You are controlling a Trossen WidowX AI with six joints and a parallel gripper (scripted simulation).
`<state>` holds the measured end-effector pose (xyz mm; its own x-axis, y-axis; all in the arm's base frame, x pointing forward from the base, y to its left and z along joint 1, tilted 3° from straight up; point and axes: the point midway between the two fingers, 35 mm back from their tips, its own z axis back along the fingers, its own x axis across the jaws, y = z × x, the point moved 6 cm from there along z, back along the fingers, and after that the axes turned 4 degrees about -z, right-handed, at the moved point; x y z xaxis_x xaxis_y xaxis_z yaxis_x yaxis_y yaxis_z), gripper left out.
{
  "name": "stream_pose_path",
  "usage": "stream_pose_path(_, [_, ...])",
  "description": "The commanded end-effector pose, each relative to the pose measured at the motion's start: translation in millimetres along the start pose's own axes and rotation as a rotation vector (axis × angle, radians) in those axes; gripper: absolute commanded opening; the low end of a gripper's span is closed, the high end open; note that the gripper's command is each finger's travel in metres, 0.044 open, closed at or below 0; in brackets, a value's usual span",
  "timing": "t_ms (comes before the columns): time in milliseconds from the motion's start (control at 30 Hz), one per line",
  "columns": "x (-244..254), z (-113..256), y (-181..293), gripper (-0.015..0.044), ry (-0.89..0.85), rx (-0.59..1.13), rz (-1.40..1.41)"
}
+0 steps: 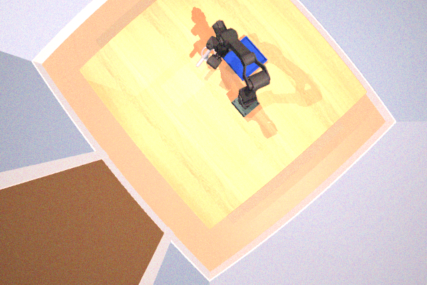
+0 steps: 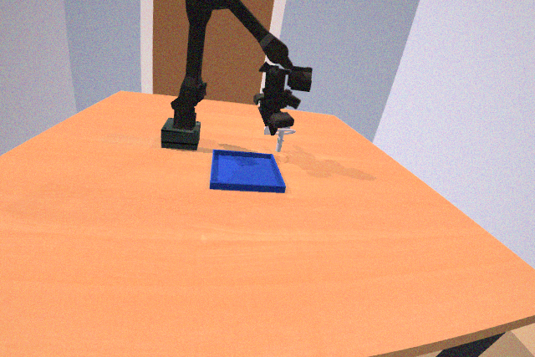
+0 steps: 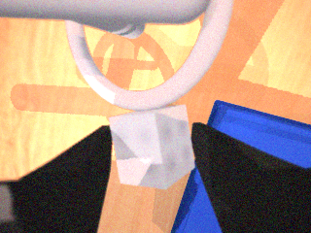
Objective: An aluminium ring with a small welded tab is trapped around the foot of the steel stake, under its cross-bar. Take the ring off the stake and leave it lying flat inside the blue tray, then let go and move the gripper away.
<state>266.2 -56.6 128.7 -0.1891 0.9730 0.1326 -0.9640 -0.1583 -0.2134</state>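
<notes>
counts: one black six-joint arm [image 1: 243, 52] [image 2: 196, 38]; one square blue tray [image 1: 261, 61] [image 2: 247, 187] [image 3: 243, 118]; one pale metal ring [image 1: 201, 54] [image 2: 293, 131] [image 3: 146, 100] with one block-shaped tab [image 3: 153, 148]; one steel stake [image 1: 202, 60] [image 2: 279, 141] [image 3: 107, 11]; one wooden table [image 1: 155, 119] [image 2: 259, 257].

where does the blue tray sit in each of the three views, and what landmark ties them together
Top: right of centre, above the middle, partly under the arm.
Exterior: centre, front of the gripper.
Wrist: right side, running off the edge.
Shared landmark: aluminium ring, beside the blue tray.
</notes>
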Motion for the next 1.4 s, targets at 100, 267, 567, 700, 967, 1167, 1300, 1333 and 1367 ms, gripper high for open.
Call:
stream_pose_path(100, [0, 4, -2, 0.0, 0.013, -0.009, 0.006])
stream_pose_path(267, [2, 8, -2, 0.0, 0.027, -0.009, 0.008])
stream_pose_path(567, [3, 8, -2, 0.0, 0.032, -0.009, 0.009])
stream_pose_path(700, [6, 12, -3, 0.0, 0.059, -0.009, 0.014])
stream_pose_path(967, [7, 12, -3, 0.0, 0.061, -0.009, 0.014])
stream_pose_path(1167, [14, 15, -3, 0.0, 0.09, -0.01, 0.019])
stream_pose_path(1300, [14, 15, -4, 0.0, 0.094, -0.01, 0.02])
stream_pose_path(1333, [15, 15, -4, 0.0, 0.095, -0.01, 0.02])
stream_pose_path(1367, [15, 15, -4, 0.0, 0.098, -0.01, 0.021])
